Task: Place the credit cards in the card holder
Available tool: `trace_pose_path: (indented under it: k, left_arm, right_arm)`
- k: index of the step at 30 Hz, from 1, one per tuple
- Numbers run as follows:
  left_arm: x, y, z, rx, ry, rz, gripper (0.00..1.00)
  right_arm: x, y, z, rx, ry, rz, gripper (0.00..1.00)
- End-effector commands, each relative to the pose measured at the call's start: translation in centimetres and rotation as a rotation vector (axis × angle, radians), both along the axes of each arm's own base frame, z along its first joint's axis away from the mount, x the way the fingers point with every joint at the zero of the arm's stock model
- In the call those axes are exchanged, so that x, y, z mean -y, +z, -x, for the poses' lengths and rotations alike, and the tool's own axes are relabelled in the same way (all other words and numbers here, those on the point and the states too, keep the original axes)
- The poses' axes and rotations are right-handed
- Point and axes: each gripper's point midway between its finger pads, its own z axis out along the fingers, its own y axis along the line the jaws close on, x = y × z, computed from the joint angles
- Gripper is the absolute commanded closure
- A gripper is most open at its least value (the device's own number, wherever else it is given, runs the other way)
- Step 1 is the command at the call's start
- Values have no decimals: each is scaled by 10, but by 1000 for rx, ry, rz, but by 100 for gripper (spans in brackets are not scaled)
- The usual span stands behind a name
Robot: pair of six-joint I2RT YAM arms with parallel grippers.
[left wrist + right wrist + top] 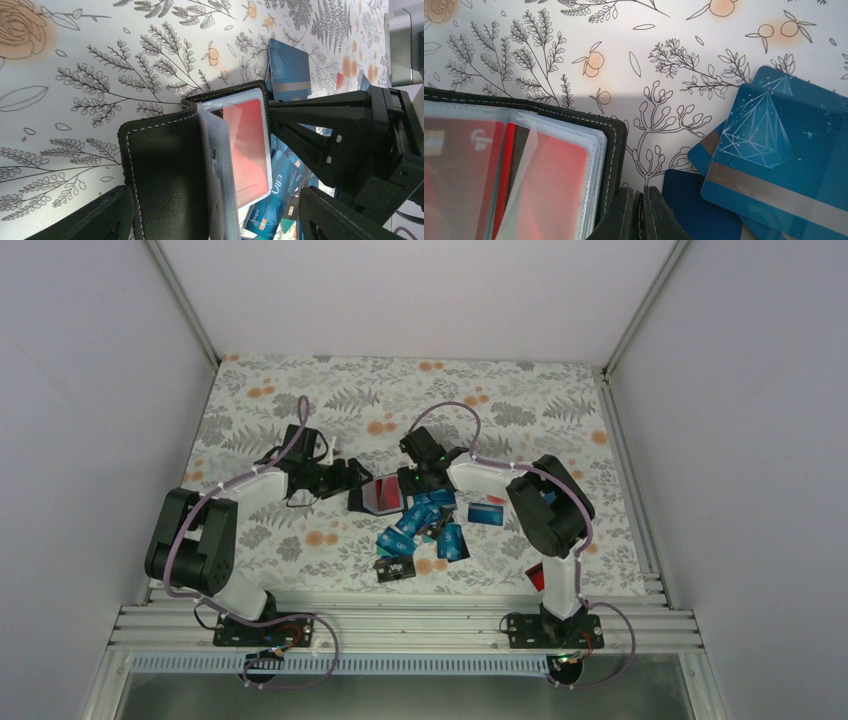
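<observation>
The card holder lies open mid-table, its black cover up and a red card in its clear sleeves. My left gripper is open, and its fingers straddle the holder without closing on it. My right gripper sits at the holder's right edge with its jaws shut. A thin dark sliver with a red glint shows between the pads; I cannot tell what it is. Several loose credit cards, mostly blue, lie just right of the holder.
A blue and red card and a black card lie apart from the heap. A red item sits by the right arm's base. White walls enclose the flowered cloth; an aluminium rail runs along the near edge.
</observation>
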Motion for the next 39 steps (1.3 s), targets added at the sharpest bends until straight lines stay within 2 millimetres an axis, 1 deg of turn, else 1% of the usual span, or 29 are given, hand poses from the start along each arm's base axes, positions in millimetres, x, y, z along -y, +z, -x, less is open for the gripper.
trace_pose_path:
  k: [1,6,10,13,18,23,26,28,32,35,38,39]
  left_arm:
    - [18,11,-3,0,-26,60,18]
    - [27,22,-7,11,-35,54,18]
    - [31,22,-10,2,-36,28,19]
    - [36,16,-12,-10,-39,23,19]
    - [54,5,-16,-37,-58,22,19]
    - [76,5,-19,-44,-82,9,20]
    - [86,10,-20,-51,-83,-21,20]
    - [89,14,-21,-56,-71,-60,20]
    - [86,16,-23,-50,-10,-155,22]
    - [90,15,-22,-44,4,-181,24]
    - [98,7,-22,-41,-7,-182,32]
    - [101,4,-21,-44,-9,-177,36]
  right_arm:
    - [-3,-8,-2,-12,0,-13,96]
    - [4,-10,-5,-24,-31,-8,96]
    - [5,-9,-5,-30,-37,-19,96]
    - [6,-8,-4,-33,-40,-30,96]
    - [12,-9,-3,-45,-58,-44,96]
    - [16,-8,-3,-64,-74,-84,96]
    - [19,-6,-3,-70,-85,-101,96]
    - [21,-5,-2,-76,-89,-113,96]
    - [25,-4,-1,-86,-101,-135,96]
    - [28,-4,-1,-94,-106,-149,96]
    - [31,-2,0,-101,-109,-170,96]
    - [32,-1,-1,-102,-113,-179,96]
